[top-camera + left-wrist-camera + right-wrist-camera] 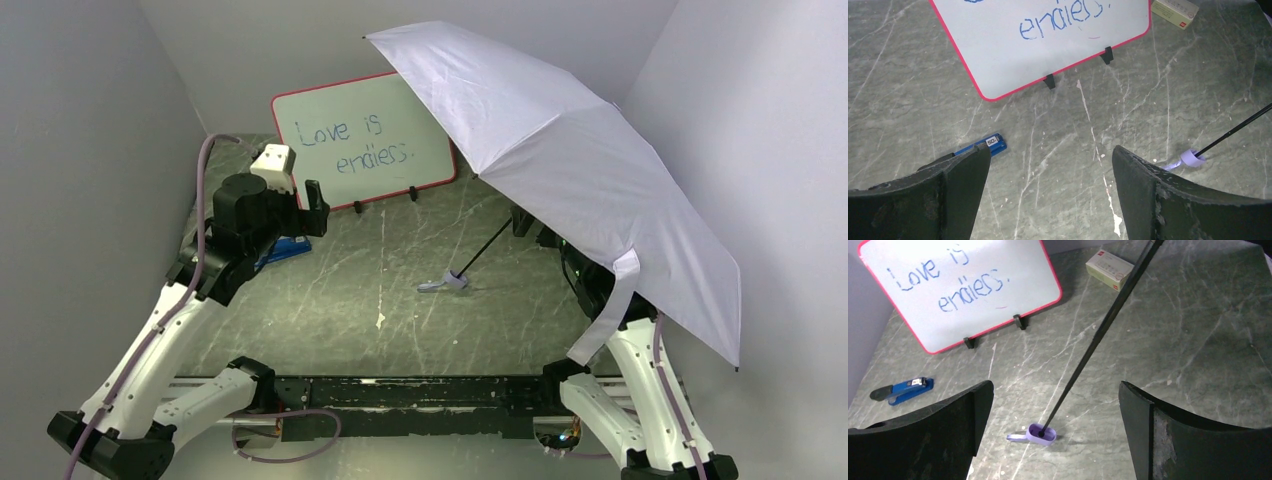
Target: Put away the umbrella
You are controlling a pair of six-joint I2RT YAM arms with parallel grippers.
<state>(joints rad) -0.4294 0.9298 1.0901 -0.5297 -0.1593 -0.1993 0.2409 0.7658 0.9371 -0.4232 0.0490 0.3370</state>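
Observation:
The umbrella (560, 150) stands open at the right, its pale lavender canopy tilted over the right arm. Its thin black shaft (1098, 337) slants down to the small lavender handle (1041, 435), which rests on the table with a short loop beside it. A fabric strap (610, 310) hangs from the canopy's edge. My right gripper (1055, 387) is open above the handle, the shaft passing beyond its fingertips without touching them; in the top view it is mostly hidden under the canopy. My left gripper (316, 205) is open and empty over the table's left, with the handle (1192, 158) well off to the right.
A red-framed whiteboard (365, 140) with blue writing stands at the back. A blue stapler (285, 250) lies under the left gripper, and a small cardboard box (1109, 269) sits at the back behind the shaft. Grey walls close in on both sides.

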